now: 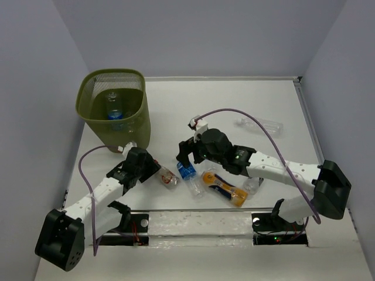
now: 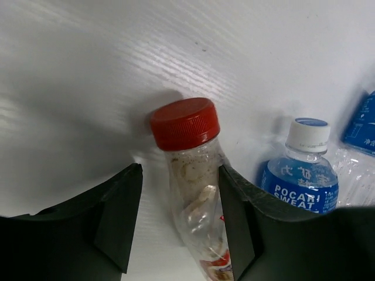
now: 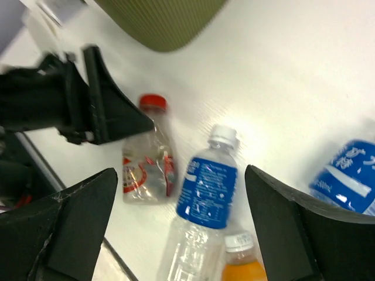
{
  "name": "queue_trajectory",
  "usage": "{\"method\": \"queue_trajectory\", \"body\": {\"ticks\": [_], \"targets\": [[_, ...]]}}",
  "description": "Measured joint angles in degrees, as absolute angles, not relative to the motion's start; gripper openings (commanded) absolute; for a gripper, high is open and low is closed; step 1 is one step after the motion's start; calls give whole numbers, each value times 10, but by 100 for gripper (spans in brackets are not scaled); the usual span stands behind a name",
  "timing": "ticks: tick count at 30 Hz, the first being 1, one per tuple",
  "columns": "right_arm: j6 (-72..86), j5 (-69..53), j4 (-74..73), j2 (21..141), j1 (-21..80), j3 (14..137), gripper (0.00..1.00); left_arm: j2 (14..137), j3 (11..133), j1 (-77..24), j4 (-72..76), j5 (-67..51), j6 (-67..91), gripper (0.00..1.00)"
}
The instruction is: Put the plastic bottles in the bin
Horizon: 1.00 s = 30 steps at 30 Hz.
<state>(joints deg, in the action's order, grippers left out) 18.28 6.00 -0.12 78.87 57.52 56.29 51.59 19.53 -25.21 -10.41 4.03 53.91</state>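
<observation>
The left gripper (image 2: pixel 180 171) was pictured spread open around the red-capped bottle (image 2: pixel 196 196), which lay on the white table (image 1: pixel 234 99) between its fingers. The right gripper (image 3: pixel 180 172) was held wide open above a blue-labelled bottle (image 3: pixel 206 190), with an orange bottle (image 1: pixel 225 188) lying beside it. Another bottle with a blue label (image 1: pixel 114 111) was seen inside the green mesh bin (image 1: pixel 140 120), far left. A clear bottle (image 1: pixel 261 123) lay well apart.
</observation>
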Motion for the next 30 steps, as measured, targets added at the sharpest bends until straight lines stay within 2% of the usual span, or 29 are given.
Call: {"method": "queue_trajectory", "body": {"ticks": [6,7,9,10,14,16,17,25,30], "targets": [[194,88,-74,839,575,564,96,575,209,-254,-63,45,531,62],[194,91,-79,846,575,564,96,581,209,-254,-58,45,530,58],[197,95,-91,864,575,569,96,593,212,-254,-50,44,530,40],[198,95,-99,877,575,573,95,599,213,-255,-44,44,530,36],[205,94,-112,912,575,582,93,603,218,-256,-35,46,526,29],[208,93,-118,924,575,586,92,601,218,-256,-38,49,523,28],[210,92,-119,929,575,588,91,597,220,-256,-47,53,518,24],[219,91,-122,985,578,631,87,475,306,-256,-170,110,482,24],[226,90,-122,1021,582,652,78,392,421,-256,-238,156,456,24]]}}
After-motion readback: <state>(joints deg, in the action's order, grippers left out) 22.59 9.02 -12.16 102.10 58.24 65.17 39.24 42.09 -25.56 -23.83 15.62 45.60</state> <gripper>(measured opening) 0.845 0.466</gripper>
